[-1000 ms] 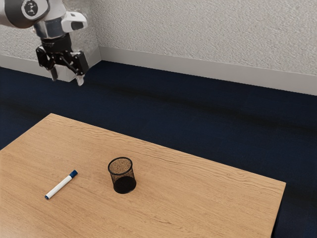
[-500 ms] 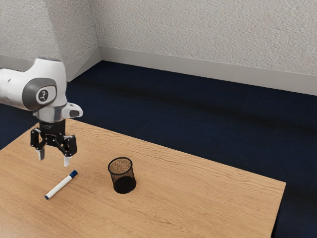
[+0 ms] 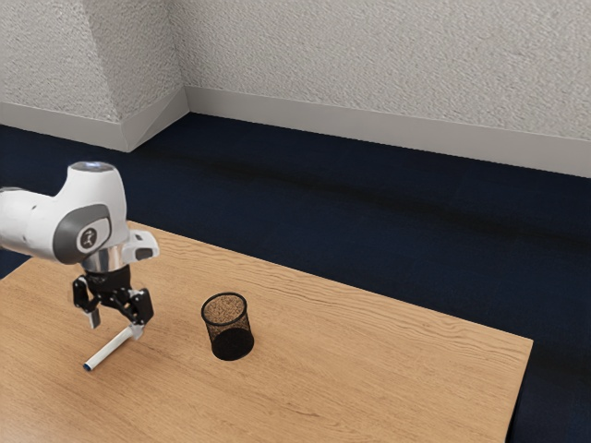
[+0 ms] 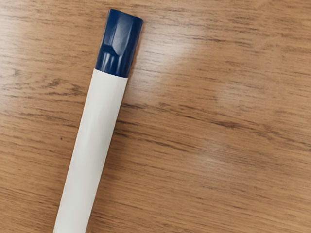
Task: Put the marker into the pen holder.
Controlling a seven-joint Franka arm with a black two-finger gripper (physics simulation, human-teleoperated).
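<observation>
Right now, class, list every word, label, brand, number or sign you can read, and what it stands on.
Readable text: none.
Arm: a mark, too small to read.
Marker: no lettering on the side shown.
Holder: none seen.

Counter [image 4: 218,121] showing sheeny wood grain; marker [image 4: 90,150] looking smooth plastic, cap [image 4: 119,41] glossy; pen holder [image 3: 225,323] looking like metal mesh; wall [image 3: 369,65] looking rough.
</observation>
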